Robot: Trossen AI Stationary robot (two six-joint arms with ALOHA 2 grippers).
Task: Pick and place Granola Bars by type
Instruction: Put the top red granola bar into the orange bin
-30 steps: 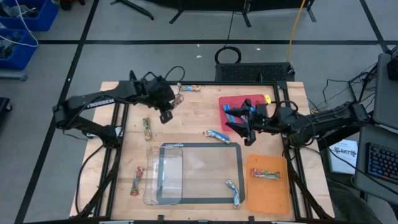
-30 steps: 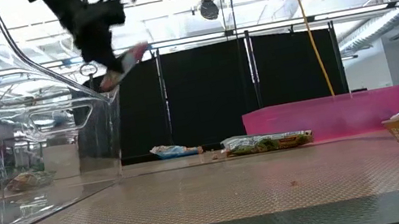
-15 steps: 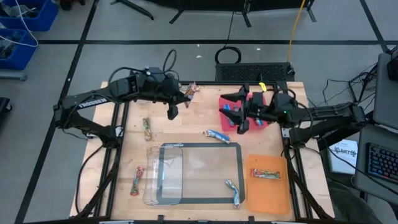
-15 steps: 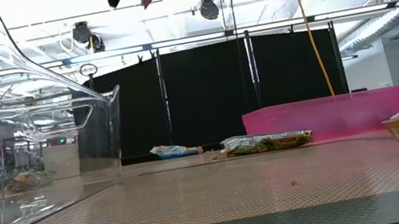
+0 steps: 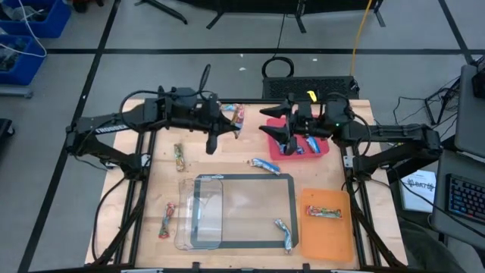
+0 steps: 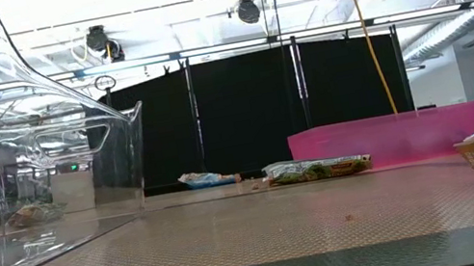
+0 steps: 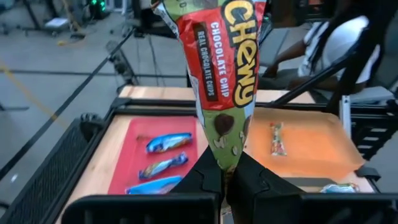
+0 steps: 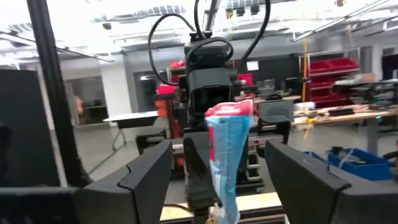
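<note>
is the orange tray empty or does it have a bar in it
Not empty. The orange tray holds one red bar; the left wrist view shows the same bar lying flat on it.

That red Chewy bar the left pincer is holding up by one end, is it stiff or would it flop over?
Probably fairly stiff: the Chewy chocolate chip granola bar stands straight up from the left pincer, gripped only at its end. It likely is light, since that end pinch holds it. Its glossy foil wrapper may be slippery.

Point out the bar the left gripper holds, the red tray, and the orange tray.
Chewy bar [image 7: 225, 74], left wrist view, on the red middle of the wrapper.
Red tray [image 7: 134, 163], left wrist view, on bare floor beside the blue bars.
Orange tray [image 5: 328, 231], high view, on its bare near half.
</note>
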